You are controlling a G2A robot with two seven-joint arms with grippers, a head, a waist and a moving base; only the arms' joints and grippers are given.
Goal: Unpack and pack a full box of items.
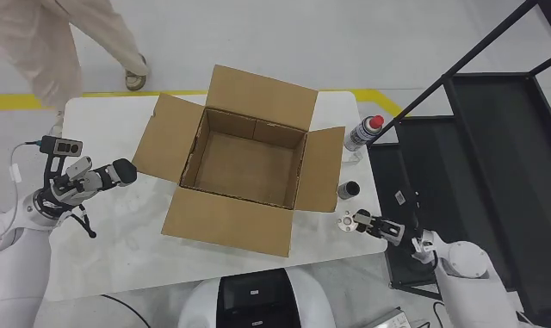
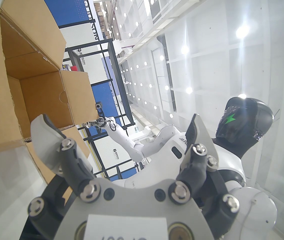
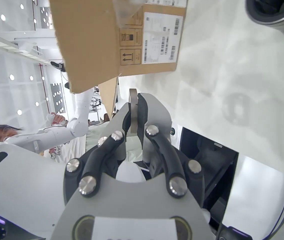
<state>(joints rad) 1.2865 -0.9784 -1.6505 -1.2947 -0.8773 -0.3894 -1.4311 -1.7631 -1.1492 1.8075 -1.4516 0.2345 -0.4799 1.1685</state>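
White table [image 1: 103, 242] carries the open cardboard box [image 1: 225, 223] at centre, flaps out; right gripper [image 1: 351, 220] near its right flap, pinching a thin disc [image 3: 132, 112]; left gripper [image 1: 127, 170] spread, left of box; spray can [image 1: 364, 132] and dark cylinder [image 1: 348, 190] stand right of box.

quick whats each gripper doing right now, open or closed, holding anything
left gripper: open, holding nothing.
right gripper: shut on a thin disc.
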